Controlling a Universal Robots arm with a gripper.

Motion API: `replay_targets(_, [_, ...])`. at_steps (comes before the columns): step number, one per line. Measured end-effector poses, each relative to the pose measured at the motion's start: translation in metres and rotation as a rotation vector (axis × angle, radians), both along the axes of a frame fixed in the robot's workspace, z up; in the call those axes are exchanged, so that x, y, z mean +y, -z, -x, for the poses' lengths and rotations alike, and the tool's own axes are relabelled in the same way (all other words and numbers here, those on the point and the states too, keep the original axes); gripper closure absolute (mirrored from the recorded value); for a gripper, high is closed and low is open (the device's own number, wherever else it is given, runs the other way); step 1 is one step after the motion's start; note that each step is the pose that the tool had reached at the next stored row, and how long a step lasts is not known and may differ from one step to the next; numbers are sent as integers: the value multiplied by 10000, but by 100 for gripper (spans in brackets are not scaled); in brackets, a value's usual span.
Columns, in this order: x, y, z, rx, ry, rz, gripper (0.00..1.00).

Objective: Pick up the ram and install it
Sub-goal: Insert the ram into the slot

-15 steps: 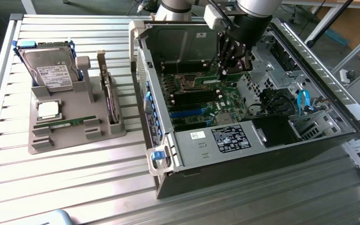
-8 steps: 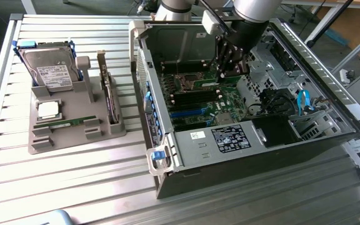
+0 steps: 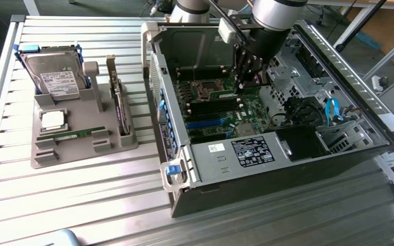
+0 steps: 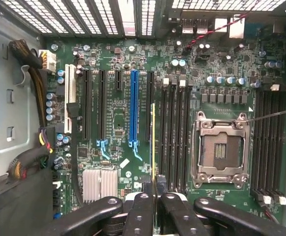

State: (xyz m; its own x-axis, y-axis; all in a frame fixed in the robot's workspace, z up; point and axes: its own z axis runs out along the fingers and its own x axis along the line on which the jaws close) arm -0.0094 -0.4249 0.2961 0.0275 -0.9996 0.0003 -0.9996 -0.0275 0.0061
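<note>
Ram (image 4: 153,142) is clamped edge-on in the hand (image 4: 153,191); black memory slots (image 4: 174,137) are seen just beyond the hand.

1. Arm (image 3: 279,13): thick round tube, silver-grey, smooth, with a glossy sheen along its side.
2. Wrist end: a pale boxy bracket (image 3: 229,31) is fixed on the side, and a thin black cable (image 3: 217,10) runs down to it.
3. Gripper (image 3: 250,77): black throughout, with a long narrow body.
4. Wrist view: four black linkage bars (image 4: 91,211) with a matte finish and rounded ends, two outer and two inner.
5. Screws (image 4: 112,201): round grey heads, one at each bar joint.
6. The thin edge of the ram sits between the inner bars.
</note>
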Motion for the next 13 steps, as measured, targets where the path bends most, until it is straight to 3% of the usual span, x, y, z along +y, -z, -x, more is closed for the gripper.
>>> replay_targets(13, [0, 176, 4, 0, 0, -1, 88])
